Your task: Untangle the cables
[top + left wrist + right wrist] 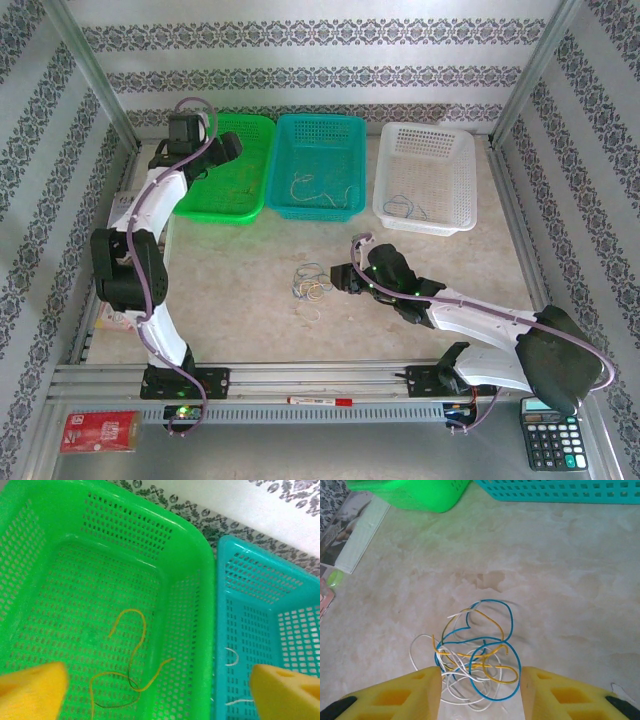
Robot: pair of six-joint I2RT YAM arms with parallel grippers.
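Your counter (240, 300) carries three baskets in a row along its far side: green basket (235, 216), teal basket (320, 130), white basket (430, 140). The left end effector (159, 682) hangs over the green basket, jaws wide apart, holding nothing. The right end effector (480, 680) sits low over the counter, also open and empty.

The cables (472, 655) lie on the counter in front of the teal basket as a loose knot of thin blue, yellow and white loops that cross one another. From the top you get only a small pale cluster. The right wrist view separates the colours and shows the knot's near loops lying between the two fingers. The left wrist view adds a yellow wire (130, 670) curled on the green basket's floor.
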